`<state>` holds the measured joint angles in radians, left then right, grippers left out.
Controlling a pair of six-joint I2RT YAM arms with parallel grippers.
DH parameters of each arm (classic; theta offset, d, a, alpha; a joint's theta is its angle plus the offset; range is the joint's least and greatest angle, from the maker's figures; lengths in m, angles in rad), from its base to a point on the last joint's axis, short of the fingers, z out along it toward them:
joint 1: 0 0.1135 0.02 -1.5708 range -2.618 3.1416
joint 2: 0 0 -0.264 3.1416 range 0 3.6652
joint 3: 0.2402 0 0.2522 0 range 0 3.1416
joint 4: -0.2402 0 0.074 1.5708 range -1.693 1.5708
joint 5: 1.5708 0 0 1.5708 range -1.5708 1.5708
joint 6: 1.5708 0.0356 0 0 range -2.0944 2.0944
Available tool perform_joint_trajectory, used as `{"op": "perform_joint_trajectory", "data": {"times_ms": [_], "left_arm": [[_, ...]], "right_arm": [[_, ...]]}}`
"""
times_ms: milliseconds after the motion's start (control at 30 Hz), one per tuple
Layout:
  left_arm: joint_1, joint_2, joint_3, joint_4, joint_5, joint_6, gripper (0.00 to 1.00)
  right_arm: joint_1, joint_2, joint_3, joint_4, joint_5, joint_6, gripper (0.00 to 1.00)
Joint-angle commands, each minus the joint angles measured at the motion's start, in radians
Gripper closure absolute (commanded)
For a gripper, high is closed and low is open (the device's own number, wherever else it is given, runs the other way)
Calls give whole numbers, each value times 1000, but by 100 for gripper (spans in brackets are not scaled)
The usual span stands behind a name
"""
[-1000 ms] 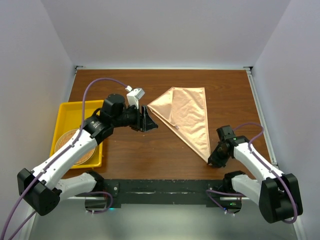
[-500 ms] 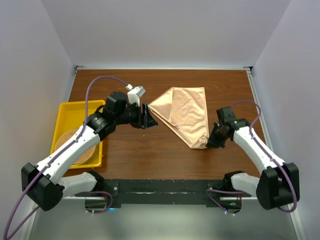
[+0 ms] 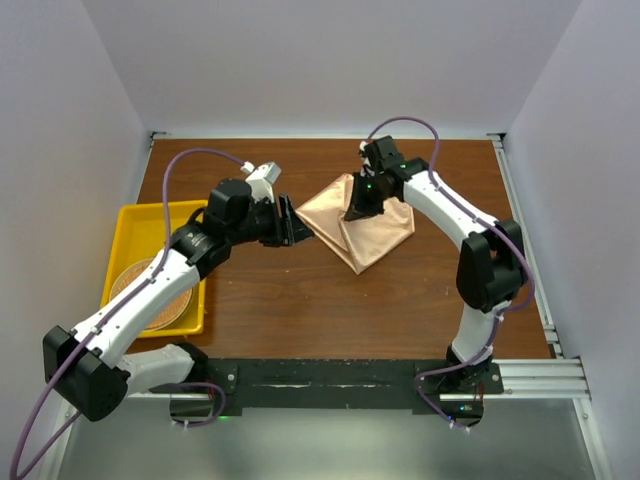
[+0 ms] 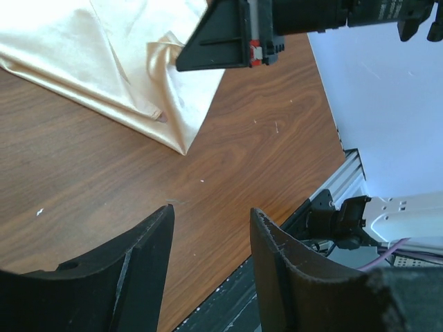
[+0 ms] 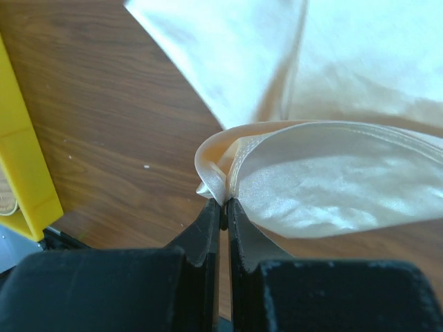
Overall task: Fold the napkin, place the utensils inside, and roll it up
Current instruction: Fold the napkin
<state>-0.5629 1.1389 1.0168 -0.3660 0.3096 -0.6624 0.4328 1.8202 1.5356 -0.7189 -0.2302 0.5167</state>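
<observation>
The peach-orange napkin lies partly folded at the table's centre back; it also shows in the left wrist view and the right wrist view. My right gripper is shut on a corner of the napkin and holds it lifted over the cloth's left half. My left gripper is open and empty, just left of the napkin's left point, its fingers above bare wood. No utensils are in view.
A yellow tray at the left holds a round woven mat. The tray's edge also shows in the right wrist view. White walls enclose the table on three sides. A black rail runs along the near edge.
My right gripper has carried the napkin's near corner from the front right up and left across the cloth, folding it over. My left gripper has shifted slightly up and left.
</observation>
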Motion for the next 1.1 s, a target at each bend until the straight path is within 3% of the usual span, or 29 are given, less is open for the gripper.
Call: {"op": "perform_joint_trajectory", "data": {"times_ms": [0, 333, 967, 1033, 1067], "left_arm": [[24, 47, 71, 19, -3, 1, 47], [123, 111, 92, 45, 105, 9, 48], [169, 122, 66, 49, 152, 21, 48], [172, 127, 68, 50, 155, 26, 48], [172, 127, 68, 49, 157, 27, 48]], "right_arm": [[12, 63, 168, 1, -61, -72, 100], [41, 298, 438, -76, -89, -132, 100], [52, 467, 554, -60, -123, -129, 99], [52, 487, 575, -60, -130, -124, 98], [53, 494, 583, -60, -142, -124, 85]]}}
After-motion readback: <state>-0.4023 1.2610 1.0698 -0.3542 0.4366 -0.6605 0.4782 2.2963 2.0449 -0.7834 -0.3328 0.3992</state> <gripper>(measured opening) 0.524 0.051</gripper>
